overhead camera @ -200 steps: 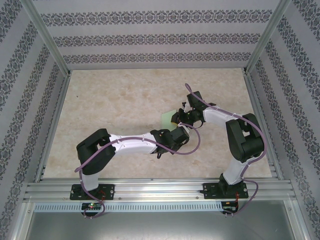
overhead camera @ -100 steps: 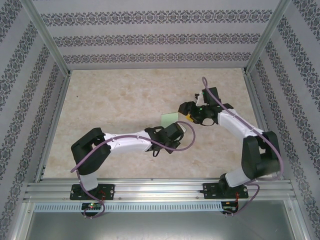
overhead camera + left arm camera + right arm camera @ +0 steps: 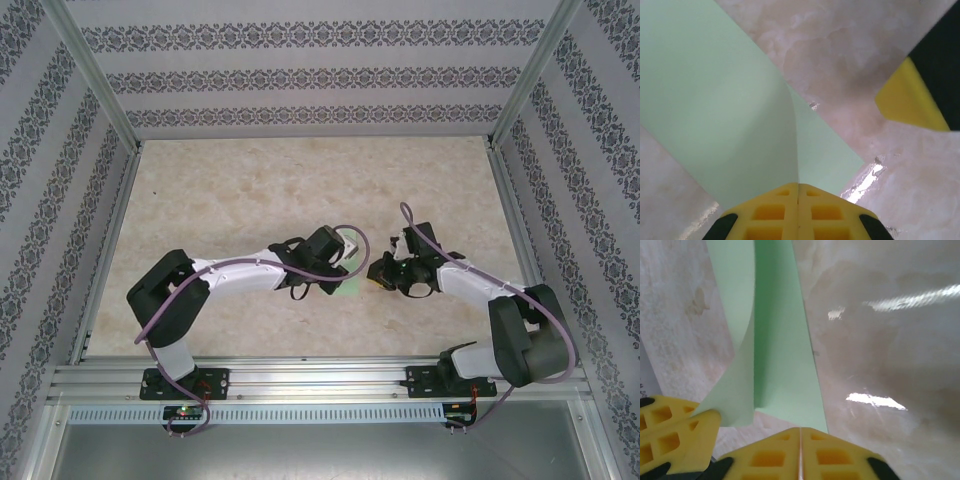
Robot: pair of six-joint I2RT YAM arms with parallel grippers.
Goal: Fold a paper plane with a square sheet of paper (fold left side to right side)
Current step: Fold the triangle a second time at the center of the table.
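Mint-green square sheet of paper, edge pinched in left jaws; right jaws closing empty, seemingly apart

Both arms bend inward, wrists near each other mid-frame in the top view. Left gripper pinches the paper; right gripper is closing beside it.

Pale marbled beige table, glossy, catching light glints. Grey floral-banded wall panels on three sides. Aluminium posts rising from back corners. Slotted aluminium rail along near edge, perforated white strip just beneath.
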